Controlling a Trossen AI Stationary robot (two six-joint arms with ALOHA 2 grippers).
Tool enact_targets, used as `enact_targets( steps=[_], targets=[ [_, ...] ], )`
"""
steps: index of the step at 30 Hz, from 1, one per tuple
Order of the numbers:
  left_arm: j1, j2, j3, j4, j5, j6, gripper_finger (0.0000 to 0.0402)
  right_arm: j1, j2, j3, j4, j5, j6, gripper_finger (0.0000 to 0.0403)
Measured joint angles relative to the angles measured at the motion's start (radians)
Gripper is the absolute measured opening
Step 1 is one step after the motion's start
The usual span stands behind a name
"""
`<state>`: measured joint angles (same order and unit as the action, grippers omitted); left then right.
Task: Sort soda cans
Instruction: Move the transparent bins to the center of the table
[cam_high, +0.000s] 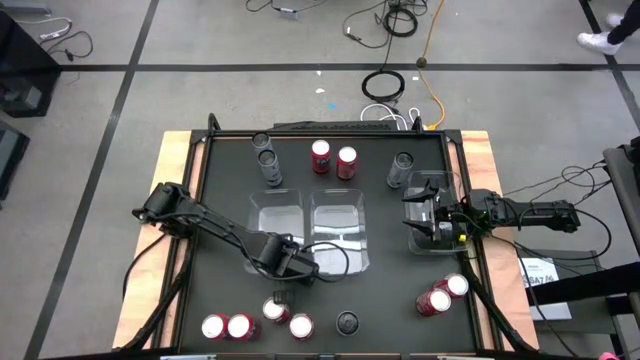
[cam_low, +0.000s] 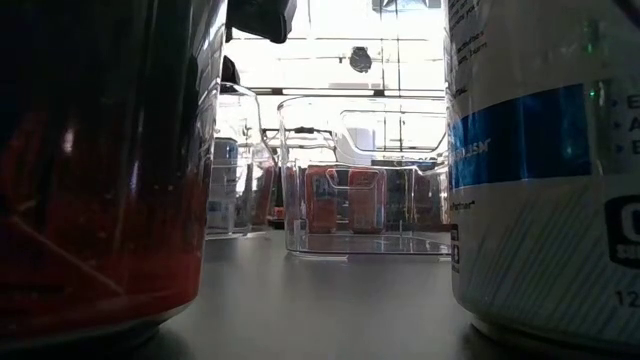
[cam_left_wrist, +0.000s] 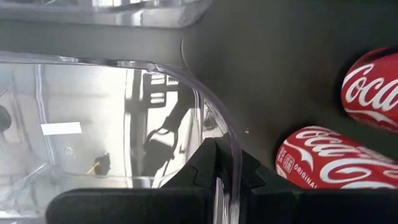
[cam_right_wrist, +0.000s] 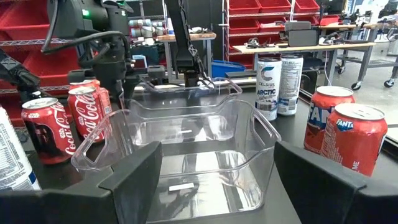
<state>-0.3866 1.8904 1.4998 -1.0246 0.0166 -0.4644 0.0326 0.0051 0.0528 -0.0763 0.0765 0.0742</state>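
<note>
High view: the soda cans are scattered over the dark desk (cam_high: 230, 160), with two red ones (cam_high: 334, 159) at the far edge, grey ones (cam_high: 267, 160) beside them, and more red cans (cam_high: 228, 326) along the near edge. Two clear bins (cam_high: 310, 228) sit mid-desk. The left gripper (cam_high: 312, 268) has its fingers clamped together on the rim of the left bin (cam_left_wrist: 124, 124). The right gripper (cam_high: 412, 217), fingers apart, straddles a third bin (cam_right_wrist: 193, 143) at the right.

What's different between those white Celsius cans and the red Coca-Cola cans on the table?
The Celsius cans are white with dark lettering; the Coca-Cola cans are red with white script. The Celsius cans look taller and slimmer, the Coca-Cola cans shorter. Both kinds stand upright.
</note>
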Motion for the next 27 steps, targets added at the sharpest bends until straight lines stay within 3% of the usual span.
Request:
enact_targets(
  steps=[5, 16, 27],
  targets=[
    [0.0, 0.0, 0.0, -0.003, 0.0, 0.0, 0.0022, 0.0, 0.0, 0.0, 0.0, 0.0, 0.0, 0.0303],
    [0.0, 0.0, 0.0, -0.003, 0.001, 0.001, 0.0078, 0.0, 0.0, 0.0, 0.0, 0.0, 0.0, 0.0303],
    [0.002, -0.007, 0.059, -0.044, 0.013, 0.0, 0.0082, 0.0, 0.0, 0.0, 0.0, 0.0, 0.0, 0.0303]
  ],
)
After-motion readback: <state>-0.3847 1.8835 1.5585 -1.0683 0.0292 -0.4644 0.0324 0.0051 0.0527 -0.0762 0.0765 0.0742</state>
